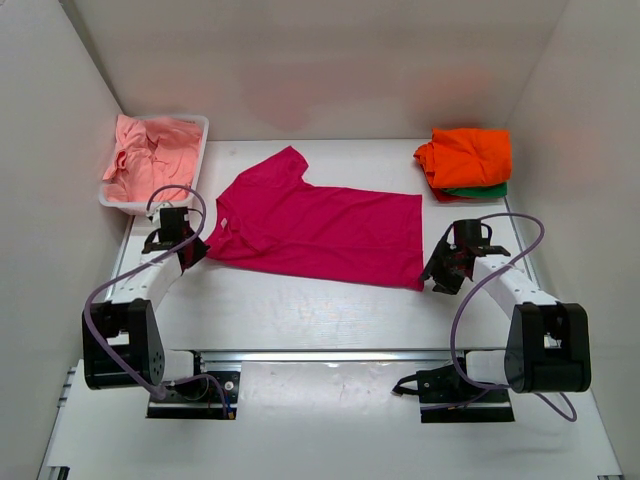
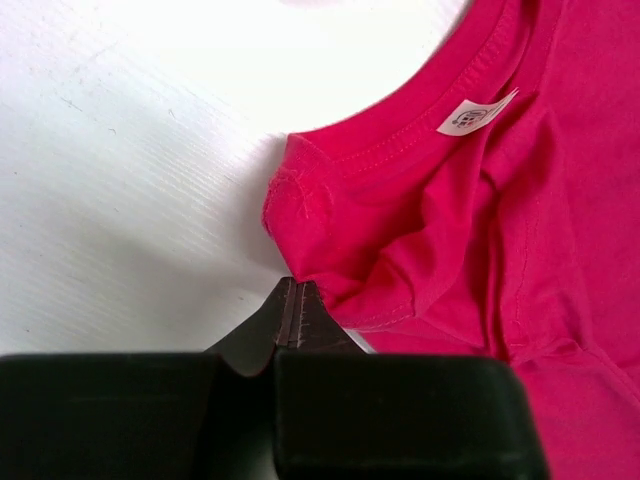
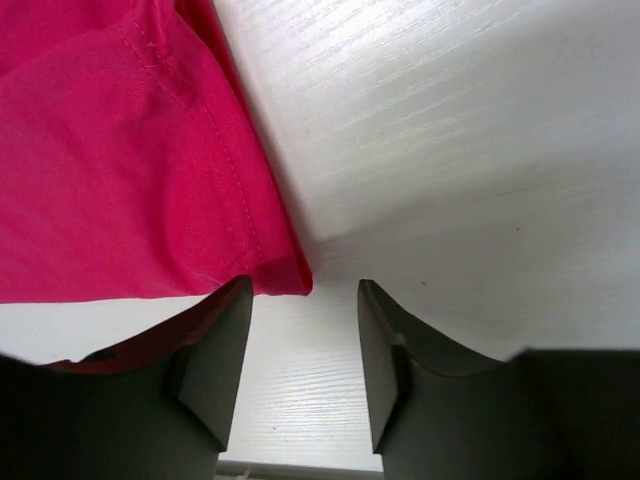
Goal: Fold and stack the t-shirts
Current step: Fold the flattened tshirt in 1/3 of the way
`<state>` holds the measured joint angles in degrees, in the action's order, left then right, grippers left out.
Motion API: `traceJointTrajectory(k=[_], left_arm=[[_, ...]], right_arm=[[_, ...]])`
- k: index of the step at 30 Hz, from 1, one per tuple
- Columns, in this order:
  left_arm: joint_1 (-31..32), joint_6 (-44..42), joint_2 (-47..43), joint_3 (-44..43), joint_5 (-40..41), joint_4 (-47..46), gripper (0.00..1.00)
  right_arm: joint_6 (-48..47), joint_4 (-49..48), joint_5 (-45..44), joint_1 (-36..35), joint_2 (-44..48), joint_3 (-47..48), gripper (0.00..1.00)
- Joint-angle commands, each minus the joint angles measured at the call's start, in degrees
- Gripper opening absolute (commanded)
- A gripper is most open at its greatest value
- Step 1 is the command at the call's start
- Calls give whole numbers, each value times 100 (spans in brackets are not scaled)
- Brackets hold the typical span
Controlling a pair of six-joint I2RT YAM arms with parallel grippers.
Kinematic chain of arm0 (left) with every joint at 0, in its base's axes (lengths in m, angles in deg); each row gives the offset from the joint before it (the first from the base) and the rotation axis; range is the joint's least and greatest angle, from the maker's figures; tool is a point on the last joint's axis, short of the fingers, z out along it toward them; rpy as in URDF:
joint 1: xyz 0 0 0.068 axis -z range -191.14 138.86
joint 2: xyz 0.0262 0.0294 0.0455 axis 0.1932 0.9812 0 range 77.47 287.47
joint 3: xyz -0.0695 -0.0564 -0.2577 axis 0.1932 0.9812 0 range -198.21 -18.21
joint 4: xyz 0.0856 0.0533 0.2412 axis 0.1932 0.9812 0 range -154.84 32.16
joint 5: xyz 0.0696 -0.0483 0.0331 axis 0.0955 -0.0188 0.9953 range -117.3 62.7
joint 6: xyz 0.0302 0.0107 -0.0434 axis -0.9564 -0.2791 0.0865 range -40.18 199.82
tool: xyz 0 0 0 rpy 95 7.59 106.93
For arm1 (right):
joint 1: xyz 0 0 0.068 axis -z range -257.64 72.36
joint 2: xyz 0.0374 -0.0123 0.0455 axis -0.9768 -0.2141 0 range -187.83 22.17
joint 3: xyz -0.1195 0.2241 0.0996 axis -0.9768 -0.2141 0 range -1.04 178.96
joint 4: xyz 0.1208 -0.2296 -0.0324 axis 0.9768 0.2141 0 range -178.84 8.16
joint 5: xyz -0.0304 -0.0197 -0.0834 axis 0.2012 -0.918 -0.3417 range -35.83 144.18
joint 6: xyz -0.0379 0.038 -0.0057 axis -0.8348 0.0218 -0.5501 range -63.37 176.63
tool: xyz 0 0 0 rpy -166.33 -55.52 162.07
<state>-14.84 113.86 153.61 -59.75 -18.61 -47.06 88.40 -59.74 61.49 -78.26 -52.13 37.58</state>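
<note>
Bright, even light (soft shadows).

White neck tag (image 2: 477, 113) in magenta t-shirt (image 2: 520, 260) collar, print unreadable

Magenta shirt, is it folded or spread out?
Partly folded, near side already in: the magenta shirt lies flat across the table, far sleeve out; left jaws pinch cloth near its collar.

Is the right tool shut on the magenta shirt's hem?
No, the right tool stands open, with bare table showing between its fingers and the magenta shirt reaching only partway into the gap.
</note>
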Motion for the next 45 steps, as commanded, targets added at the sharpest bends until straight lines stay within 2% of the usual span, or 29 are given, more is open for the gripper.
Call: traceJointTrajectory(k=[1,8,12,14,15,16,17,21,24,30,34,41,43,45], left_arm=[[-34,6,111,-126,-95,41,0],[-16,15,200,-135,-148,-64,0],[-16,41,121,-74,-184,-108,0],[-34,-11,121,-65,-200,-91,0],[-69,-38,147,-74,-157,-82,0],[-60,-21,173,-74,-192,-82,0],[-60,-81,182,-82,-175,-56,0],[-174,-143,191,-135,-166,129,0],[-201,-196,191,-126,-183,208,0],[-210,-170,173,-109,-288,349,0],[-69,-415,59,-126,-630,682,0],[309,-653,-678,356,-1360,1263,0],[598,-531,-1064,515,-1606,1368,0],[984,-320,-1346,533,-1458,1561,0]], right_arm=[[92,-106,-81,19,-58,-55,42],[496,-290,-152,-403,-321,-186,41],[576,-545,-72,-631,-480,-222,49],[533,-651,16,-667,-629,-205,48],[402,-651,42,-667,-708,-126,33],[331,-538,-10,-667,-830,-47,9],[165,-259,-184,-658,-979,162,1],[-959,594,-238,-203,-1209,822,0],[-1627,1245,-616,53,-1262,1130,0],[-2271,1511,-872,677,-1192,956,0],[-2307,1572,-811,774,-1192,867,0],[-2122,2029,-889,362,-1297,1061,0],[-2044,1968,-889,300,-1306,1026,0],[-2087,1985,-881,326,-1350,956,0]])
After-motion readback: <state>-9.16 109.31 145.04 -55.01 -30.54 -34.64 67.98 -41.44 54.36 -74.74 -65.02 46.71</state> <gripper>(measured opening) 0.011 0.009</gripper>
